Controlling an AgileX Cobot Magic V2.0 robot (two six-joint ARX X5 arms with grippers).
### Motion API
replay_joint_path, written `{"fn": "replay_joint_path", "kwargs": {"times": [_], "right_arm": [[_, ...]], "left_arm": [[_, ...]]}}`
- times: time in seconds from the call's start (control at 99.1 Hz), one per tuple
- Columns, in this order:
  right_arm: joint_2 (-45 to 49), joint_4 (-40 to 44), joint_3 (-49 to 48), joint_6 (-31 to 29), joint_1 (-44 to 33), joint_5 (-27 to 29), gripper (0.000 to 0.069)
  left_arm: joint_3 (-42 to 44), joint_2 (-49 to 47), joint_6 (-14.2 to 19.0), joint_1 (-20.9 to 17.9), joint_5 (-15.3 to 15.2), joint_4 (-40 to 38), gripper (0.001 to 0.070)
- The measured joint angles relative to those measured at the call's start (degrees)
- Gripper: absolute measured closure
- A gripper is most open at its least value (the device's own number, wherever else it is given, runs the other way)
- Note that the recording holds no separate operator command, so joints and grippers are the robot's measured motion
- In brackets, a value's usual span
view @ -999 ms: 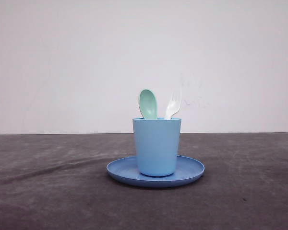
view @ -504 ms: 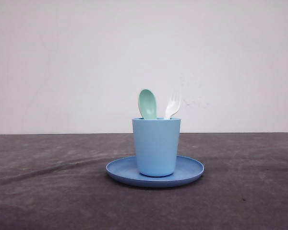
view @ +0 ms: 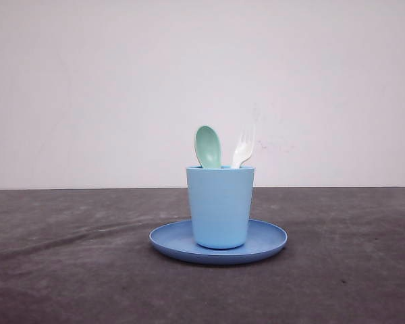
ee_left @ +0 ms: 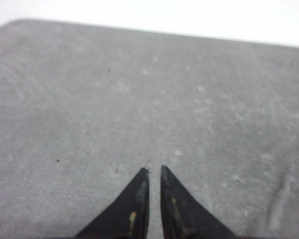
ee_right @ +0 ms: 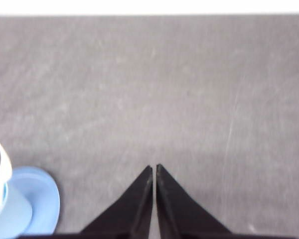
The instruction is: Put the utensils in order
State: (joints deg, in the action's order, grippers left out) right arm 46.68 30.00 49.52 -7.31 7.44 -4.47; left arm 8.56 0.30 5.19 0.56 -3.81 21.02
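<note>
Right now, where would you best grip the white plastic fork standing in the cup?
Probably at the neck just below the white plastic fork's tines, coming from above: only that end clears the light blue cup's rim, leaning right, apart from the mint-green spoon.

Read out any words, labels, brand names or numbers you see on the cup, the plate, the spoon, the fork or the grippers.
None can be read.
Light blue cup: plain, no print.
Blue plate: plain rim.
Mint-green spoon and white fork: unmarked.
Left gripper and right gripper: black fingers, only yellowish scuffs on the left, no lettering.
</note>
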Motion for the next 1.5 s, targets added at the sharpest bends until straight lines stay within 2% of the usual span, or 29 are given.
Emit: {"fn": "replay_joint_path", "kwargs": {"times": [0.192,0.293,0.525,1.231,1.302,1.503], "right_arm": [[0.09,-3.26,0.00,0.00,0.00,0.00,0.0680],[0.07,-5.09,0.00,0.00,0.00,0.00,0.0680],[0.07,-7.74,0.00,0.00,0.00,0.00,0.0680],[0.00,-8.26,-0.02,0.48,-0.02,1.25,0.0681],[-1.62,-8.50,-1.01,1.44,-0.72,4.37,0.0681],[-13.79,-7.21,-12.02,3.04,-2.34,5.49,0.0681]], "left_arm": [[-3.80,-0.09,0.20,0.09,-0.26,-5.07,0.0695],[-6.71,0.02,0.24,0.48,0.04,-10.54,0.0695],[-6.73,0.00,0.22,0.70,0.61,-10.56,0.0695],[-6.73,0.02,0.22,0.70,0.61,-10.56,0.0695],[-6.73,0.02,0.22,0.70,0.61,-10.56,0.0695],[-6.73,0.00,0.22,0.70,0.63,-10.56,0.0695]]}}
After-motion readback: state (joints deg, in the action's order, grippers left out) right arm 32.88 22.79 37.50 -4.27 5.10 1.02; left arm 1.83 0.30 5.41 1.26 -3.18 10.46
